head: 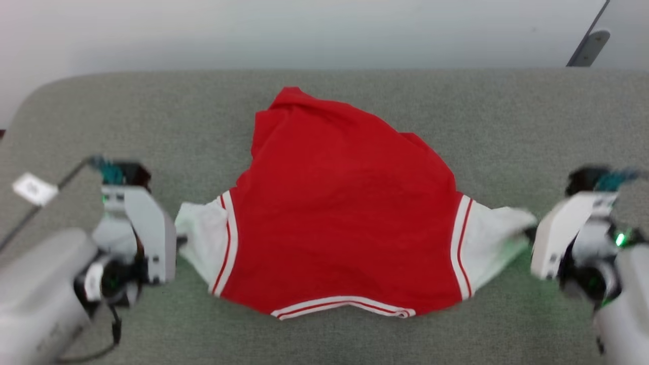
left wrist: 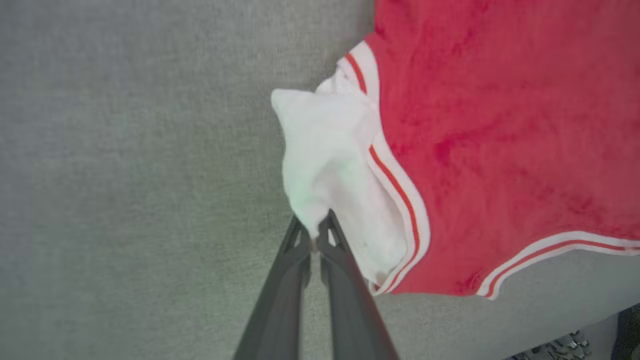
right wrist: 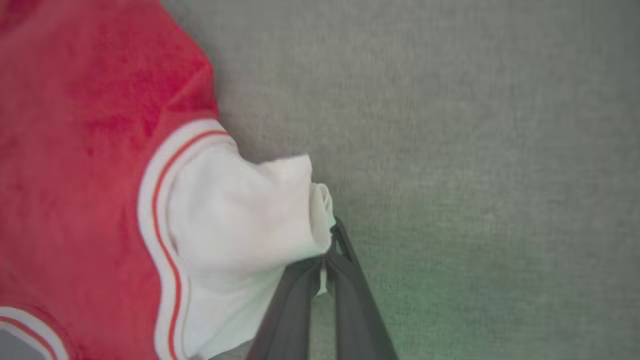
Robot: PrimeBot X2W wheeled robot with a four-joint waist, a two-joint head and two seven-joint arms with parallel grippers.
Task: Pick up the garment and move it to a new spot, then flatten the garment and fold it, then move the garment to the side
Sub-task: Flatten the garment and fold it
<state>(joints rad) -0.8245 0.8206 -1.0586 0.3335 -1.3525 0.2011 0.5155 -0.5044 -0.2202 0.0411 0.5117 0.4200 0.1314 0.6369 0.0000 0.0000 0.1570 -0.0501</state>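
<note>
Garment (left wrist: 500, 125) partly beyond both wrist-view edges

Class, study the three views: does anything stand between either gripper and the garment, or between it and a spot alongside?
Nothing visible does. The left gripper is shut on one white sleeve of the garment, the right gripper on the other. The grey surface to both sides shows no obstacle.

Plain lab-like room, grey cloth table (head: 507, 126), white wall (head: 304, 30)

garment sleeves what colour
White sleeve, red-and-white striped seam trim; best in the left wrist view.
</note>
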